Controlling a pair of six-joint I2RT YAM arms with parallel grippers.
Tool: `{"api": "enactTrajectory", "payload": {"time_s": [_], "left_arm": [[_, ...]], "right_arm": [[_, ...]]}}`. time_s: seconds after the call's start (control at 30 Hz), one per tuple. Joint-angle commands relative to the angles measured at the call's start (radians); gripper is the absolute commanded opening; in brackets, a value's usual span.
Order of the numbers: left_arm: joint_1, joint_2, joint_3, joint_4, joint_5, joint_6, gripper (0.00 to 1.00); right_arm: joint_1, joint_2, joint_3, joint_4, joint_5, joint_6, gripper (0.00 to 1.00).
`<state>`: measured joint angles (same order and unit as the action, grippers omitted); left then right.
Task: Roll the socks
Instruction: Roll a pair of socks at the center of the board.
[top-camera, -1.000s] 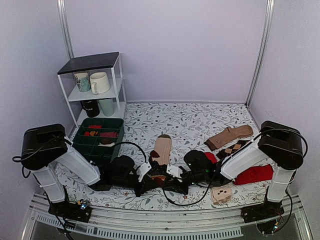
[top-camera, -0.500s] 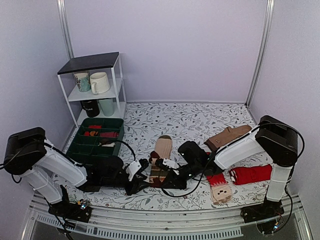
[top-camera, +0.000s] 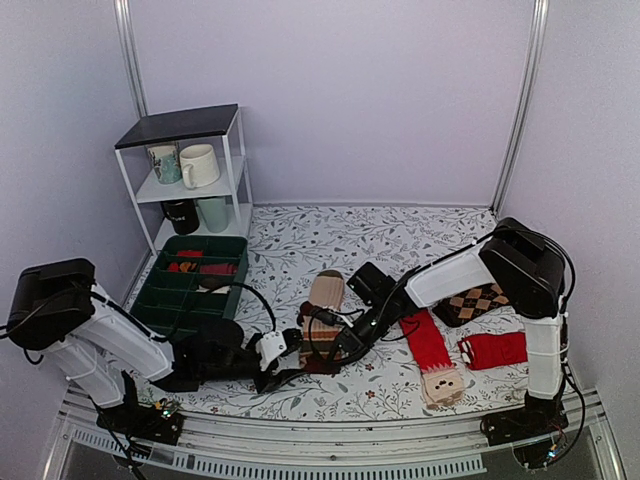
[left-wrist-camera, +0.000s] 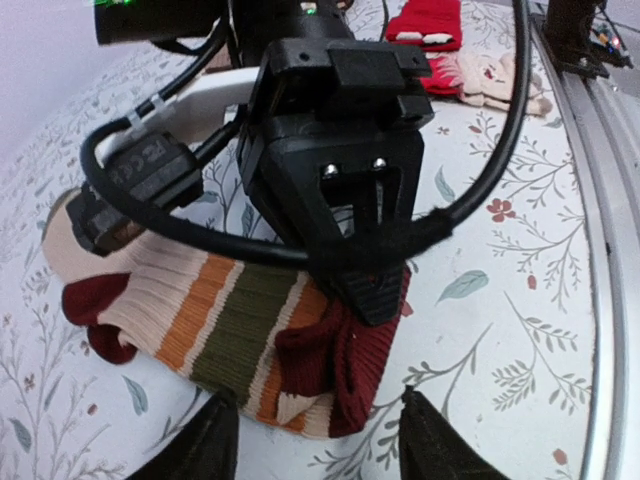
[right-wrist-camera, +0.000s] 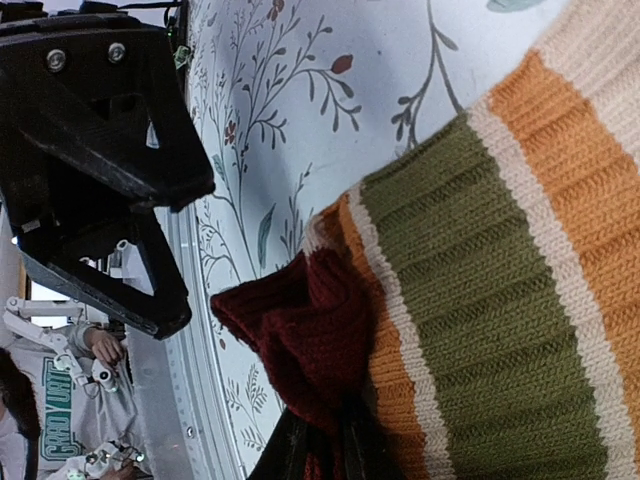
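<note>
Far left there's a white shelf (top-camera: 180, 125) with mugs (top-camera: 199, 165) on it; in front of that sits a green divider tray (top-camera: 172, 296) with a few red rolled socks (top-camera: 203, 267) in its back compartments; all of it sits on the floral table (top-camera: 330, 235).

The left arm lies low along the near edge; the left gripper (left-wrist-camera: 317, 430) points at the near end of the striped sock (left-wrist-camera: 215, 330), with its two fingers (left-wrist-camera: 218, 440) spread apart on either side of that end; nothing is between them, and the tips look just short of the fabric.

The striped sock lies flat near the middle of the table, just in front of the arms; it has a cream body, orange and olive bands and dark red patches, and its near end is a dark red cuff (right-wrist-camera: 300, 320) that's bunched up and lifted a bit off the cloth.

The right gripper (right-wrist-camera: 325, 440) reaches in from the right and comes down on that cuff; its tips are pinched together on the dark red fabric; you can see that both in its own wrist view and from the left wrist camera, which shows it right above the sock.

Further right lie loose socks, well apart from the striped one: a long red sock with a face on its beige near end, an argyle sock (top-camera: 482, 300) and a folded red sock (top-camera: 495, 350) by the right arm's base.
</note>
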<state>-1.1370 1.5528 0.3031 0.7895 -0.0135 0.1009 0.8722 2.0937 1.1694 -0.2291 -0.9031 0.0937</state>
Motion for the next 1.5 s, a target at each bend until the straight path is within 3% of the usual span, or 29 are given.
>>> {"api": "enactTrajectory", "payload": {"time_s": [0.0,0.27,0.57,1.0,1.13,1.33,1.47], "left_arm": [[-0.01,0.061,0.023,0.128,-0.067,0.125,0.59],[-0.01,0.154,0.079,0.144,0.034,0.163,0.63],[-0.018,0.177,0.119,0.031,0.116,0.179,0.63],[-0.019,0.248,0.175,-0.033,0.097,0.156,0.59],[-0.019,0.238,0.173,-0.042,0.119,0.154,0.49],[-0.019,0.238,0.186,-0.087,0.153,0.131,0.11],[-0.018,0.229,0.181,-0.097,0.158,0.106,0.0]], "right_arm": [[-0.011,0.077,-0.016,-0.196,0.048,0.011,0.1],[-0.012,0.08,-0.009,-0.216,0.054,0.003,0.1],[-0.011,0.084,0.002,-0.226,0.033,0.01,0.1],[-0.01,0.095,0.001,-0.222,0.017,0.012,0.1],[-0.011,0.099,0.002,-0.221,0.016,0.014,0.09],[-0.011,0.101,0.009,-0.222,0.005,0.02,0.09],[-0.012,0.106,0.014,-0.226,0.005,0.02,0.09]]}}
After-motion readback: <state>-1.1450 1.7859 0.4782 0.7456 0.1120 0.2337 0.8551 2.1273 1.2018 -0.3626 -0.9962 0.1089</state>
